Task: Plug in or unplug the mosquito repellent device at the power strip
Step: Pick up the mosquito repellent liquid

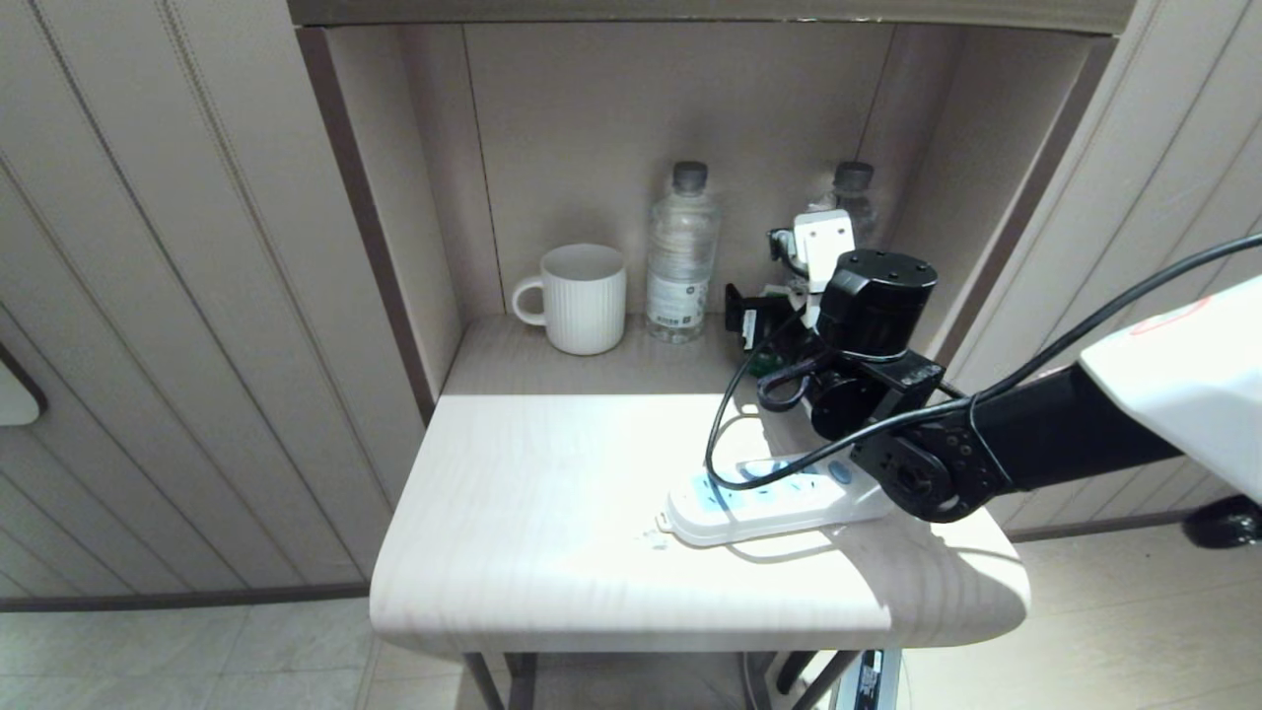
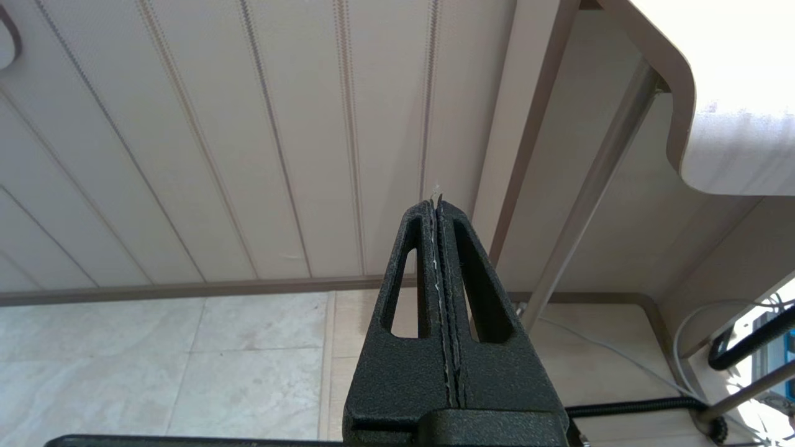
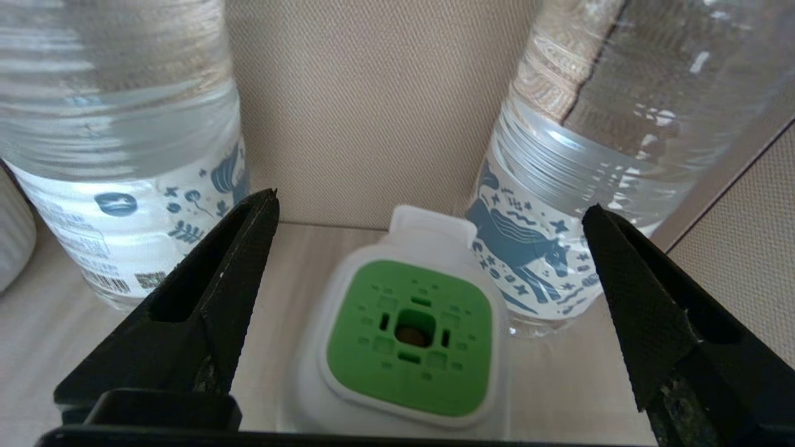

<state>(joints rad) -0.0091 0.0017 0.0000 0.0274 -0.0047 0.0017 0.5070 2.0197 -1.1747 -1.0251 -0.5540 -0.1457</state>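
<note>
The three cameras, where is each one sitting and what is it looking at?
Head view: up on the robot's head, looking down at the table and power strip; the right arm shows.
Left wrist view: behind the shut left gripper, low beside the table, facing the panelled wall and floor.
Right wrist view: behind the open right gripper, facing the mosquito repellent device between two water bottles.
Shared: head and right wrist views both show the bottles; head and left wrist views both show the table.

A pale wood-grain table top with rounded corners [image 1: 552, 552] stands on thin metal legs [image 2: 590, 186], its back reaching into a beige recessed niche [image 1: 680, 108]. Grooved beige wall panelling [image 1: 168, 296] flanks it (bright light falls across the table), above glossy cream floor tiles [image 2: 186, 372].
</note>
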